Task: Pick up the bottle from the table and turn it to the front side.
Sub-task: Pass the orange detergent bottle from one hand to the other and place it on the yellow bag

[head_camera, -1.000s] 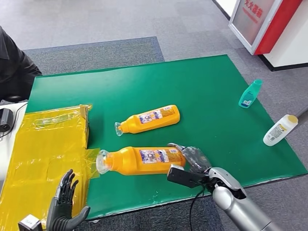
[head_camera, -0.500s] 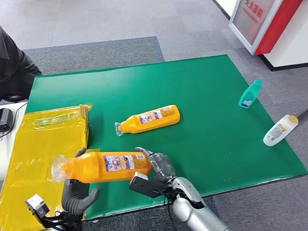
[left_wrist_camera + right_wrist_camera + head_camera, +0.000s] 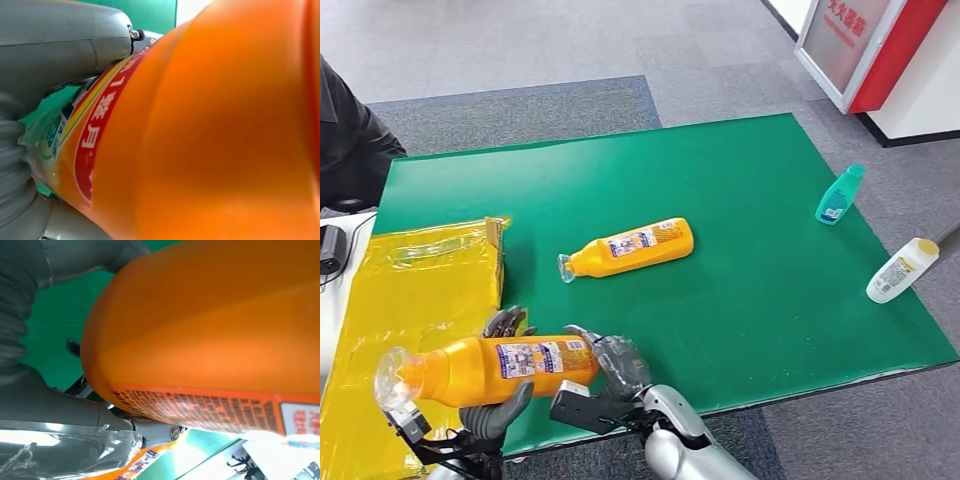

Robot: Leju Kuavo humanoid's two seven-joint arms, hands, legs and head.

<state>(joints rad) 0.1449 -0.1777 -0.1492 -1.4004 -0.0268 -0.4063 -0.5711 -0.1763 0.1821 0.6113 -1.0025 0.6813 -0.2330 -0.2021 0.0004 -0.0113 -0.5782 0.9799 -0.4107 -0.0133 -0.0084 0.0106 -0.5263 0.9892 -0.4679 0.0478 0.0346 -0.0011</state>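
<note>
From the head view, the orange bottle (image 3: 497,368) lies on its side in the air above the near edge of the green worktop (image 3: 743,260), its clear cap end out over the yellow plastic sheet (image 3: 410,300) on the left and its printed label facing up. The right hand (image 3: 618,368) wraps its fingers around the flat base end of the bottle. The left hand (image 3: 497,410) sits beneath the middle of the bottle, dark fingers (image 3: 505,322) rising behind the body and the thumb curling up in front, so both hands hold it. A second orange bottle (image 3: 629,247) lies flat farther back on the worktop, well apart. A small teal bottle (image 3: 841,194) lies near the far right edge, and a white bottle (image 3: 903,270) with a yellow cap sits at the right edge. A person's dark sleeve (image 3: 350,140) shows at the upper left.

In the left wrist view, the orange bottle (image 3: 211,130) presses close against the grey thumb, its red and yellow label just beside it; the picture is blurred, so the fingers probably close around it.

In the right wrist view, the rounded base end of the bottle (image 3: 211,320) rests against the grey thumb, fine print running along its edge.
</note>
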